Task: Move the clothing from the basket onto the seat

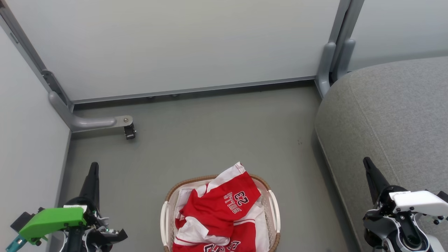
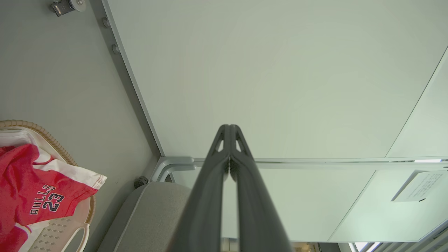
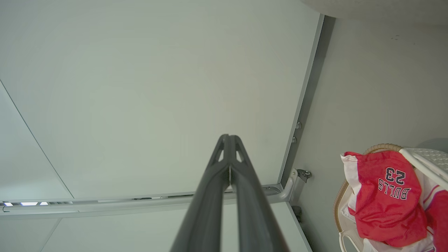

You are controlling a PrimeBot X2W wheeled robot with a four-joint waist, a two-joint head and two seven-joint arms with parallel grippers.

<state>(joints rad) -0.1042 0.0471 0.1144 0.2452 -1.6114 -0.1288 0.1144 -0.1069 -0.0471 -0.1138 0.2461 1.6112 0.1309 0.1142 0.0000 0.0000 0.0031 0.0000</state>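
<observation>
**Left gripper** (image 1: 93, 167), lower left of the head view. We record its two dark fingers pressed together into one point, with nothing between them. The left wrist view shows the tips meeting. A green housing (image 1: 52, 219) sits on its wrist.

**Right gripper** (image 1: 366, 161), lower right. Its fingers are likewise together and empty, and the tips touch in the right wrist view. A white housing (image 1: 418, 200) sits on its wrist. In the picture it overlaps the seat's front edge.

**Basket** (image 1: 167, 199), bottom centre, between the two grippers and apart from both. It is oval, with a white perforated wall, a brown woven rim and a white handle on each side. It stands on the floor (image 1: 210, 140), which is plain grey.

**Clothing** (image 1: 218, 206). These are red jerseys and shorts with white trim, heaped inside the basket and rising above its rim. The topmost piece reads "BULLS 23", and a white-edged corner pokes up at the far rim. All that we see of it lies in the basket.

**Seat** (image 1: 395, 115), right side of the frame. We list a large grey fabric cushion with a rounded corner and a stitched seam. It is near the basket but not touching it.

**Metal foot** (image 1: 91, 122), middle left. It is a grey bracket resting on the floor, with a small caster (image 1: 130, 132) at its end.

**Partition panels** (image 1: 175, 45), across the top of the frame. They are pale and set in grey metal framing, with an upright post (image 1: 336, 59) at upper right, just behind the seat.
</observation>
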